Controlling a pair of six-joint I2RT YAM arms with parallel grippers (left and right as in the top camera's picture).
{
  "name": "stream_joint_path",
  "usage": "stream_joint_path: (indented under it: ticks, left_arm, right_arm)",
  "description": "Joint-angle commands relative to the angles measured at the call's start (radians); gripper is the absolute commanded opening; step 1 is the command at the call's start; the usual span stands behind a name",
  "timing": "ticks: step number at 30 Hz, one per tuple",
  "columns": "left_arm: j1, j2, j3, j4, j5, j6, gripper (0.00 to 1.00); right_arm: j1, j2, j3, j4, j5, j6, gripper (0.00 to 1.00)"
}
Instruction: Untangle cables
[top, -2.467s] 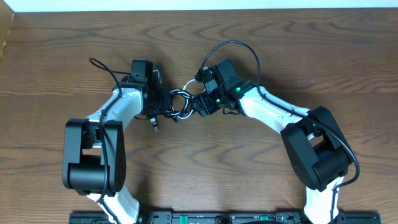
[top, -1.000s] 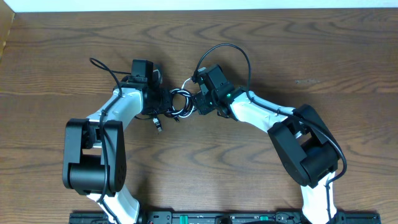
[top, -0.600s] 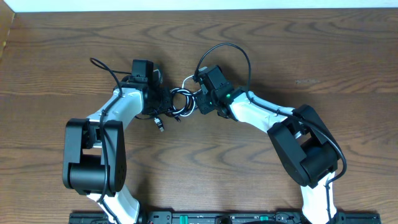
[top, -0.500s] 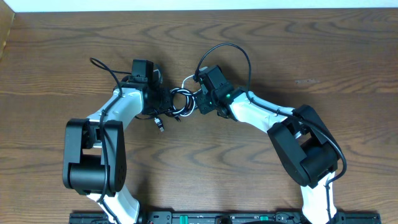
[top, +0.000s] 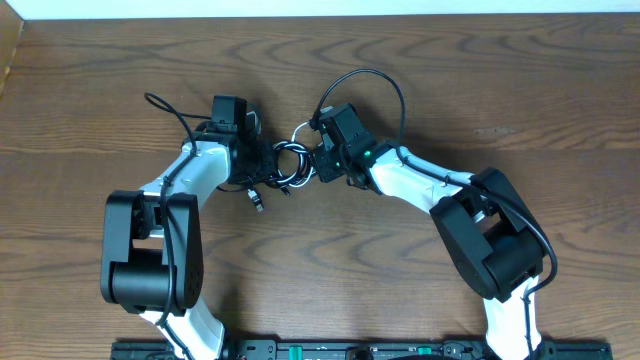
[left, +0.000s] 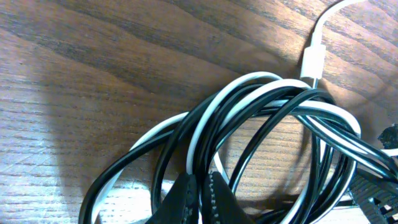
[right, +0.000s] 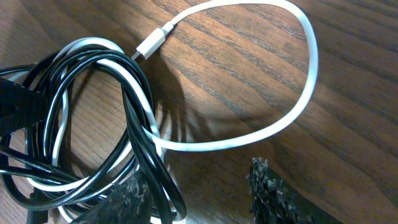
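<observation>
The cables lie knotted in a small bundle on the table between my two grippers: black cords wound with a white cord. The white cord's plug and a free loop stick out at the far side. It also shows in the left wrist view. A black plug end trails toward the front. My left gripper is shut on strands of the bundle at its left side. My right gripper is open at the bundle's right side, with black loops against its left finger.
The wooden table spreads all round. The right arm's thick black wire arcs over its wrist. The left arm's wire sticks out at the far left. A pale edge runs along the table's far side.
The right gripper has moved left, closer to the bundle, and its arm has swung in. Over the last second almost nothing has moved. The left gripper keeps its hold.
</observation>
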Motion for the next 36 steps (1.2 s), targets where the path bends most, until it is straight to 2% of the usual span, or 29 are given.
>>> stream_joint_path:
  ticks: [1,7,12,14,17,22,23,28,30,33,34,36]
  left_arm:
    - [0.001,0.021,-0.006,-0.002,-0.006,-0.001,0.08]
    - [0.001,0.021,-0.006,-0.002,-0.006,-0.001,0.08]
    - [0.001,0.021,-0.006,-0.002,-0.006,-0.001,0.08]
    - [0.001,0.021,-0.006,-0.002,-0.006,-0.001,0.08]
    - [0.001,0.021,-0.006,-0.002,-0.006,-0.001,0.08]
    - [0.001,0.021,-0.006,-0.002,-0.006,-0.001,0.08]
    - [0.001,0.021,-0.006,-0.002,-0.006,-0.001,0.08]
    - [0.001,0.021,-0.006,-0.003,-0.007,-0.001,0.08]
    - [0.001,0.021,-0.006,-0.003,-0.019,0.000,0.16]
    - [0.000,0.022,-0.006,-0.009,-0.067,0.000,0.39]
    - [0.000,0.022,-0.006,-0.010,-0.074,0.000,0.45]
    - [0.000,0.023,-0.006,-0.010,-0.075,0.000,0.49]
  right_arm:
    - [0.008,0.031,-0.002,0.010,0.018,0.019,0.45]
    - [0.008,0.034,-0.002,0.023,0.057,0.038,0.40]
    - [0.026,0.056,-0.002,0.066,0.061,0.037,0.39]
    - [0.043,0.074,-0.002,0.081,0.117,0.037,0.39]
    - [0.064,0.091,-0.002,0.076,0.222,0.035,0.47]
    - [0.095,0.096,0.014,0.046,0.231,-0.013,0.58]
    - [0.101,0.112,0.034,0.001,0.251,-0.016,0.63]
    - [0.102,0.216,0.200,-0.238,0.319,-0.016,0.74]
    - [0.101,0.273,0.291,-0.355,0.328,-0.016,0.84]
    - [0.101,0.339,0.404,-0.487,0.324,-0.016,0.97]
    - [0.103,0.360,0.440,-0.520,0.312,-0.016,0.99]
    - [0.104,0.377,0.483,-0.557,0.278,-0.016,0.99]
